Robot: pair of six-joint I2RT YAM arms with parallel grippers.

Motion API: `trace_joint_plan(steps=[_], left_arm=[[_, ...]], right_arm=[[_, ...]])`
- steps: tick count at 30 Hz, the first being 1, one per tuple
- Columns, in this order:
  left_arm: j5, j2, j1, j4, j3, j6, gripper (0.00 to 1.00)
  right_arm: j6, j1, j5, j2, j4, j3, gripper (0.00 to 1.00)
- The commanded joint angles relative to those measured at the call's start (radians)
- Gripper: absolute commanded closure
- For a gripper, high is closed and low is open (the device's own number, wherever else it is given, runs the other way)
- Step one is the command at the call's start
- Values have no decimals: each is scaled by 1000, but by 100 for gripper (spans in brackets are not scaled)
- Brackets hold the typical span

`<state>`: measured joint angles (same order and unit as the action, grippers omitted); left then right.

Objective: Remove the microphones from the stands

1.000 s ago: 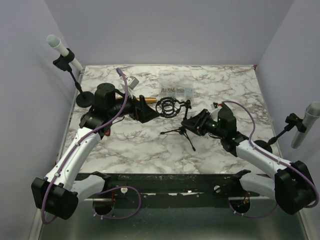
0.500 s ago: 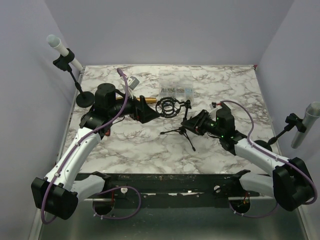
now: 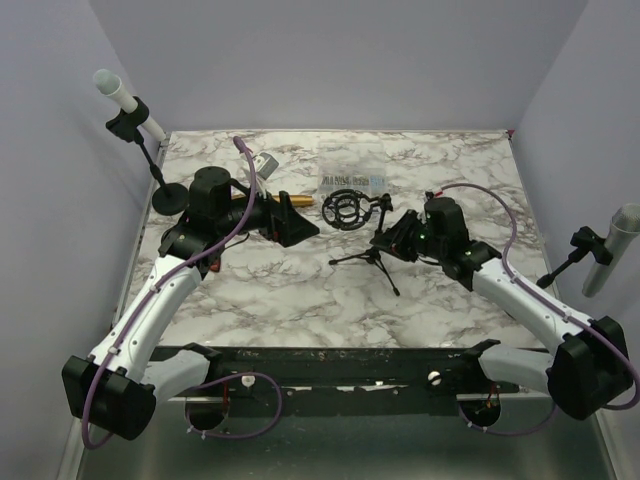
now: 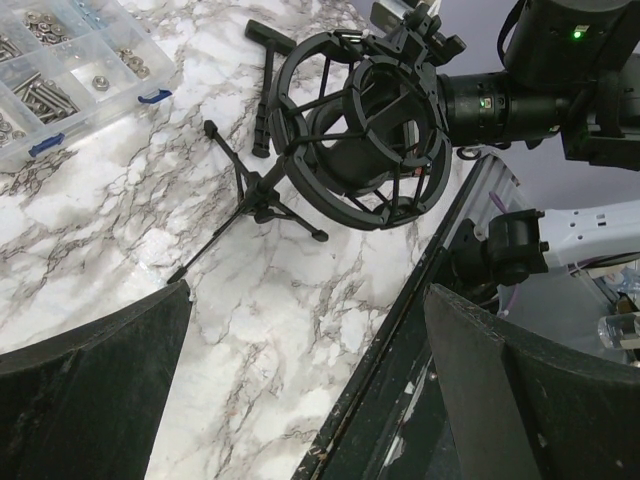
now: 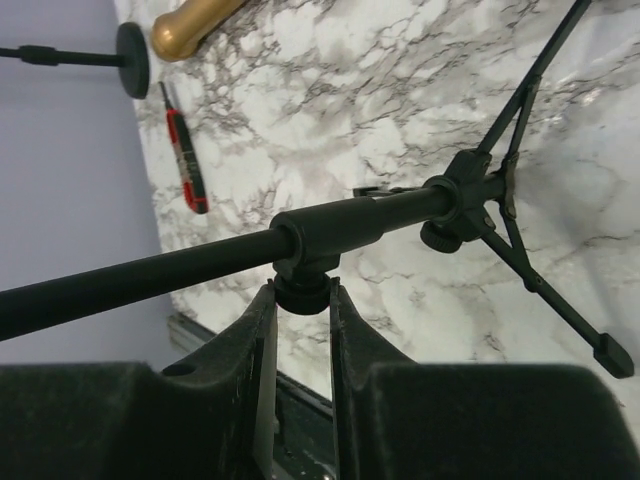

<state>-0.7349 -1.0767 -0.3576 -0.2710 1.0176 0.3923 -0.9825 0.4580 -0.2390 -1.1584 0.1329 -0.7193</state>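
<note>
Gold microphone lies left of the worktop's middle, nearer the far edge. Its body is mostly hidden under the left arm's wrist, and its tip sits just beside the black ring of the shock mount. That ring tops a small black tripod stand, standing upright at the centre of the marble table.

The left gripper hovers over the microphone with its fingers spread wide; they do not touch it. The right gripper is pinched tight on a collar of the stand's rod.

Bare marble stretches from the tripod to the near edge. A clear parts box sits between the ring and the far edge.

The left arm rises from the near-left corner, with its wrist turned rightward. The right arm reaches low from the near-right corner toward the centre.
</note>
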Motion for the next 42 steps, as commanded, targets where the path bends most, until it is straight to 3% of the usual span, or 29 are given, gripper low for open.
trace_joint_plan(steps=[1, 6, 12, 21, 29, 36, 42], left_arm=[[-6, 17, -6, 12, -7, -12, 2], [-4, 10, -6, 12, -7, -12, 2], [-2, 12, -6, 9, -7, -14, 2], [4, 21, -6, 8, -7, -14, 2], [2, 23, -6, 10, -7, -14, 2], [-12, 18, -7, 18, -10, -8, 1], [-16, 16, -11, 23, -11, -7, 1]], right_arm=[[95, 47, 196, -26, 238, -103, 97], [101, 139, 328, -55, 305, -181, 94], [103, 148, 308, -49, 294, -199, 88], [128, 146, 272, 10, 264, -193, 47], [217, 115, 394, 120, 379, -174, 44], [307, 73, 503, 271, 437, -256, 22], [348, 74, 389, 298, 357, -342, 11]])
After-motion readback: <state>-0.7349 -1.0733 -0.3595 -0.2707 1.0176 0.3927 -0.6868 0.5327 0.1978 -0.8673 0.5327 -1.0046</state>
